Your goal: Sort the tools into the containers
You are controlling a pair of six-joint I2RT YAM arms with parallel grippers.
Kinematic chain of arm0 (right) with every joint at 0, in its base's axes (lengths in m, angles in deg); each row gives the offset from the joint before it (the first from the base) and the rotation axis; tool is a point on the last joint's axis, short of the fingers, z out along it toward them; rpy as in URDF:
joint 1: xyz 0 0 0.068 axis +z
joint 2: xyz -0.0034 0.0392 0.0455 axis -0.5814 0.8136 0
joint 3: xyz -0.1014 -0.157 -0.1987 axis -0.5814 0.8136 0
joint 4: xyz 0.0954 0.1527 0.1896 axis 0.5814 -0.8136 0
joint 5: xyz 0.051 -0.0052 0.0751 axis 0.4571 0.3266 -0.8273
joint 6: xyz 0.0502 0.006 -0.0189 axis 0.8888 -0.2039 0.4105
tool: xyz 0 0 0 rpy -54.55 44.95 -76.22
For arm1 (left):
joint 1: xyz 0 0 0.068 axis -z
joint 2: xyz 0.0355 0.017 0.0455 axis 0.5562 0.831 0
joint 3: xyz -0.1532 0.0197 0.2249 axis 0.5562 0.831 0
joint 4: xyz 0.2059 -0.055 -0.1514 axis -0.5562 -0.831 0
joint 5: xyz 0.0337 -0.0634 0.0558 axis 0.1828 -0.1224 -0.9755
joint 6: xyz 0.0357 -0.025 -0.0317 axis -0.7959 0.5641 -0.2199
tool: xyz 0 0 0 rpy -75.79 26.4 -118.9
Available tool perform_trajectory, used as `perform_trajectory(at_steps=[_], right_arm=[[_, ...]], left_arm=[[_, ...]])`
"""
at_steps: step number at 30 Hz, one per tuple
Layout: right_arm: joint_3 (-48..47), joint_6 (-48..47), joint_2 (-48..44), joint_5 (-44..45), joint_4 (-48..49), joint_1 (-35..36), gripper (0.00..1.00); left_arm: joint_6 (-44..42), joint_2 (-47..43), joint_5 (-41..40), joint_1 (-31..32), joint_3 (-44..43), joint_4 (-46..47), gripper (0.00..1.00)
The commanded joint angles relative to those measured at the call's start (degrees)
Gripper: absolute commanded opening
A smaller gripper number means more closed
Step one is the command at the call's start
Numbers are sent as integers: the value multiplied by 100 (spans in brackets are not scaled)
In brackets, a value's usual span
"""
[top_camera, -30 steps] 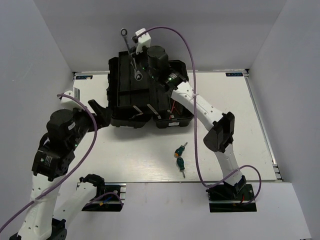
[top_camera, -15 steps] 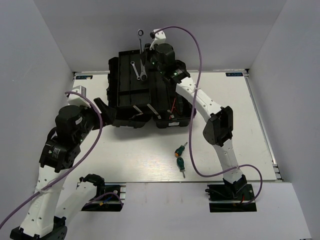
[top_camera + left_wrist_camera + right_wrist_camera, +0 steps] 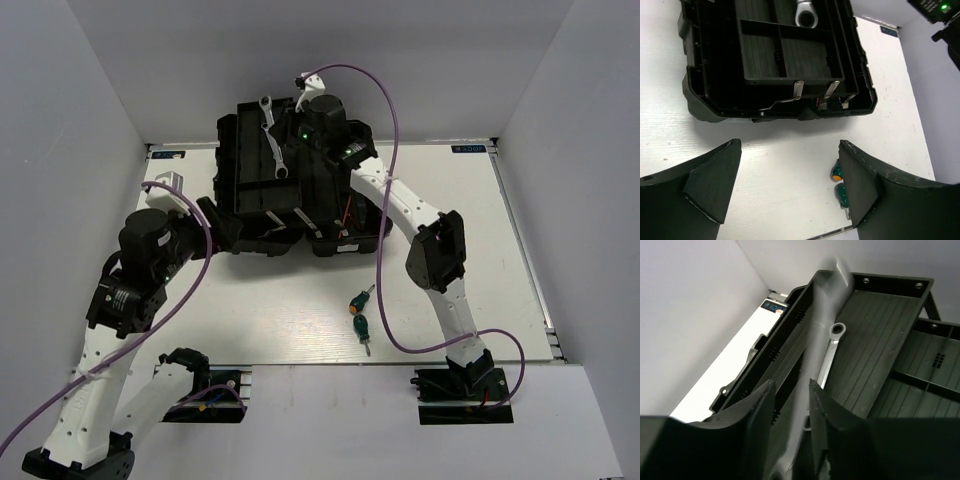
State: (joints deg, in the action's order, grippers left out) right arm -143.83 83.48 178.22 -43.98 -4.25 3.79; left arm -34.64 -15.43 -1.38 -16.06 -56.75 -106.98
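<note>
I'm on the wrench step. My right gripper (image 3: 790, 392) hangs over the toolbox's (image 3: 228, 150) 12 o'clock end, jaws narrowly apart with a blurred wrench (image 3: 822, 305) between them. Gripped or falling, I cannot tell. Another wrench (image 3: 830, 355) lies in the tray (image 3: 875, 340). Left gripper (image 3: 790, 145) gapes wide, empty. Next, I judge, come the screwdrivers (image 3: 359, 313) at the toolbox's 5 o'clock.

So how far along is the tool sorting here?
Done: one wrench lies in the toolbox tray. In hand: a second, blurred wrench between the fingers of the right gripper above that tray; gripped or released, unclear. Remaining: two screwdrivers on the table; the left gripper is open, empty.
</note>
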Motion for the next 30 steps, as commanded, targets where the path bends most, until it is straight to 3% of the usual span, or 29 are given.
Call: perform_trajectory(at_steps=[1,8,10,13,14,15,16,18,19,21,23,24,27,30], right_arm=[[-37,-94,-205,-223,188,-75,41],[-2,-471,-503,-241,91,-119,44],[51,-751,-670,-180,65,-127,44],[296,-1227,-1188,-162,-146,-197,32],[958,-1454,-1790,-110,-138,-224,11],[1226,-1491,-2013,-118,-103,-259,0],[1472,-1500,-2233,-135,-190,-433,0],[2072,-1474,-2918,-493,-540,-618,0],[2090,-1474,-3025,-609,-1647,-654,0],[2711,-1509,-3673,-1126,-2750,-795,6],[4587,-1815,-4447,-1366,-2923,-778,33],[4925,-1869,-4911,-1558,-2985,-760,44],[6129,-1913,-5862,-1629,-3389,-708,44],[6817,-1677,-6075,-1568,-3864,-637,43]], left_arm=[[34,-62,269,-25,96,221,89],[-141,368,822,-25,149,520,90],[-142,430,1024,-25,211,747,85],[-142,571,1446,-25,491,1319,53],[-81,736,1734,-25,631,1468,25],[-80,834,1894,-25,633,1609,12],[-80,956,2043,36,694,1802,0],[-80,1238,2561,37,694,1944,0],[-80,1483,2737,37,694,2032,0],[-194,1678,3081,90,747,2216,2],[-352,1976,3310,238,607,2147,16],[-544,2090,3362,309,537,2095,33],[-1001,2644,3468,695,195,1778,59],[-1327,3145,3452,1222,141,1646,67]])
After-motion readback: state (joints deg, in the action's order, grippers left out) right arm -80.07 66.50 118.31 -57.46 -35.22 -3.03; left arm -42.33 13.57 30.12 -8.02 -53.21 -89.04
